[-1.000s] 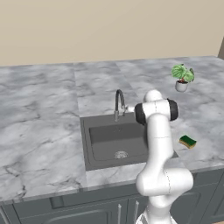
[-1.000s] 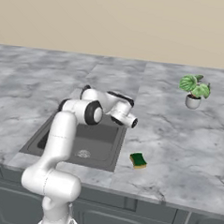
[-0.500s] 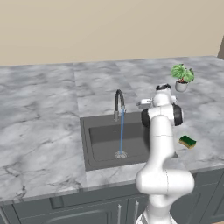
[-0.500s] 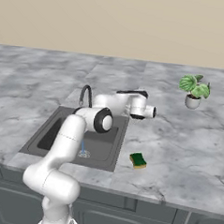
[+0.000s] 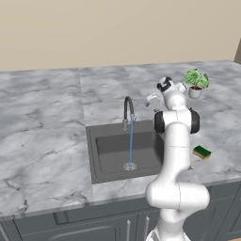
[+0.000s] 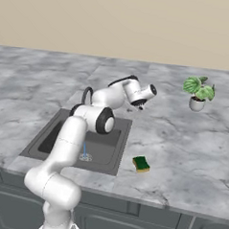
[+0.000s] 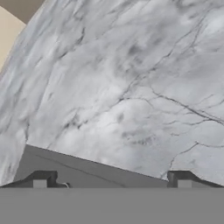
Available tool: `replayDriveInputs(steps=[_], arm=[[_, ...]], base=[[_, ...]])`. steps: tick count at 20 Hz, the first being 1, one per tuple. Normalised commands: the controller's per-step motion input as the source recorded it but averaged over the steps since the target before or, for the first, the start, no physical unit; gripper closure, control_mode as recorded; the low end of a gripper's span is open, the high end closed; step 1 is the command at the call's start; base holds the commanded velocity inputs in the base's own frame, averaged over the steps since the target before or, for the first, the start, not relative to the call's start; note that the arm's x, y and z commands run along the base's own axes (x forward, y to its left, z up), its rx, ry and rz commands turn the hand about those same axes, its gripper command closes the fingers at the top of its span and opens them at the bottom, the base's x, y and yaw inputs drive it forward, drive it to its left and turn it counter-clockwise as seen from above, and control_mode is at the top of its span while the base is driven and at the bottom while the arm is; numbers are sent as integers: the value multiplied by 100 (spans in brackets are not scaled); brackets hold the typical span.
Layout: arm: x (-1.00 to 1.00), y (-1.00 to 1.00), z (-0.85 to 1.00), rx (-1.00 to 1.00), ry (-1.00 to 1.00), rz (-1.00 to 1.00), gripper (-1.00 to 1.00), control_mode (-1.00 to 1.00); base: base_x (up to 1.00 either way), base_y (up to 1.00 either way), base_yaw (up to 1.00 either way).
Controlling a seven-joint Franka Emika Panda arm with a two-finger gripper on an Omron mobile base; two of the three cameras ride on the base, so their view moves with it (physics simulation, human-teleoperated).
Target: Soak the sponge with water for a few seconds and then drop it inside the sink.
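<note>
You have the flat green-topped, yellow-layered sponge [image 5: 202, 152] lying on marble right of the dark grey recessed sink [image 5: 107, 154]; a thin light-blue water stream [image 5: 131, 142] falls onto its drain.

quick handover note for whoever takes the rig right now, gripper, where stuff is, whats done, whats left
Gripper: open, empty, up over the counter behind the sink's right side.
Sponge: lying on the counter just right of the sink, at the front edge, untouched.
Water: running from the faucet straight down onto the drain.
Done: tap is on.
Left: pick up the sponge, hold it under the stream for a few seconds, then drop it in the basin.
</note>
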Motion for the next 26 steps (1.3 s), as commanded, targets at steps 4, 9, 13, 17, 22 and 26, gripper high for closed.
replayDriveInputs(steps=[4, 9, 13, 17, 22, 26], arm=[[0, -9, 10, -27, 29, -20, -100, -100], [-49, -32, -5, -16, 10, -16, -100, -100], [-74, -23, -18, -10, 0, -14, -100, -100], [-79, -24, -5, -8, -4, -11, -100, -100], [-99, -4, 0, -6, -11, -7, -100, -100], [-100, 0, 14, -13, -4, -1, -100, -100]], base=[[0, 0, 0], [0, 0, 0], [0, 0, 0], [0, 0, 0], [0, 0, 0], [0, 0, 0]])
